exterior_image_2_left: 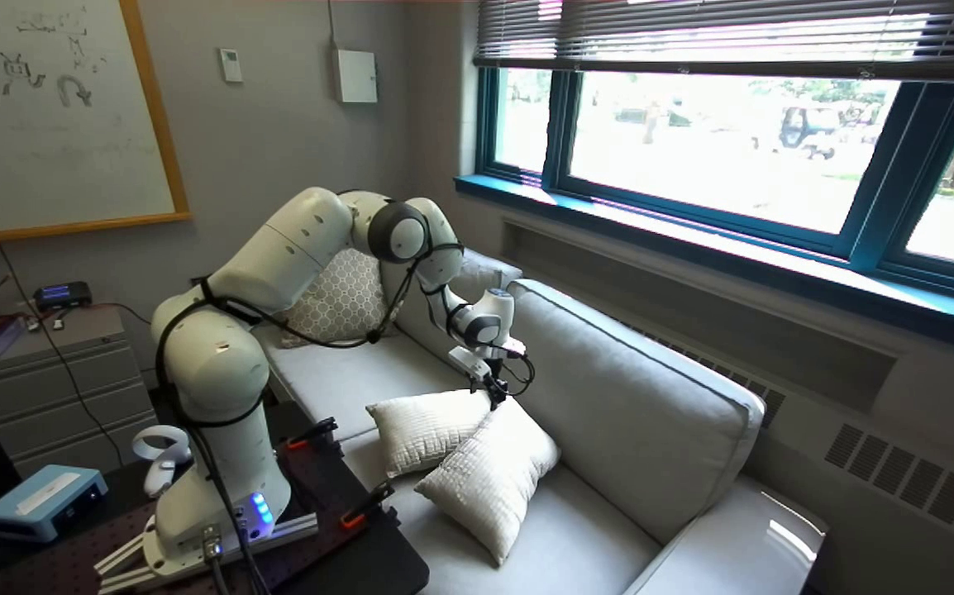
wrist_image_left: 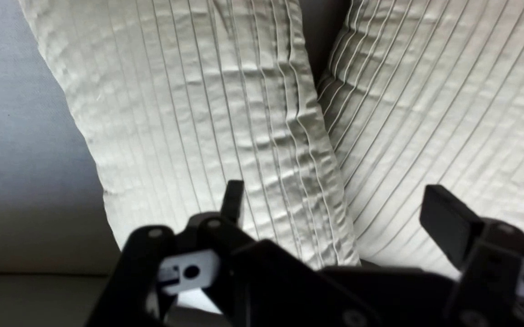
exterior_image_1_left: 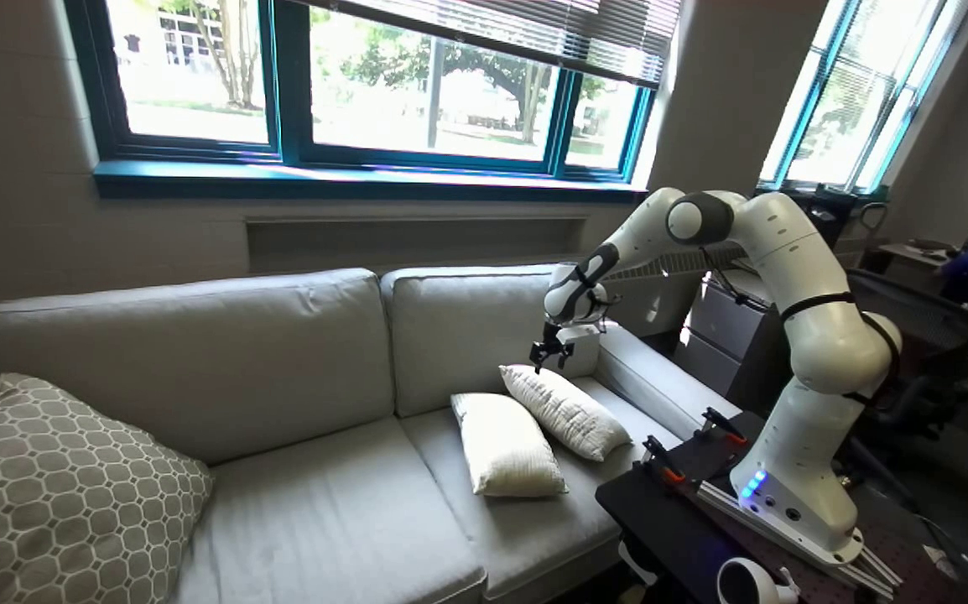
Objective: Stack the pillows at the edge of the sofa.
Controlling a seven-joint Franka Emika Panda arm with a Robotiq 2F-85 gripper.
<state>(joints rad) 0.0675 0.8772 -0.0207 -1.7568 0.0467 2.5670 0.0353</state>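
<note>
In an exterior view, the left pillow and the right pillow lie on the right half of the sofa, meeting toward the far ends, separated at the near ends. The gripper is positioned over the far ends, jaws spaced apart.

No words, numbers or brands can be read. In an exterior view, the whiteboard at far left bears dark drawings and faint marks too small to make out. At near left, the blue box carries a white label, too blurred to read.
</note>
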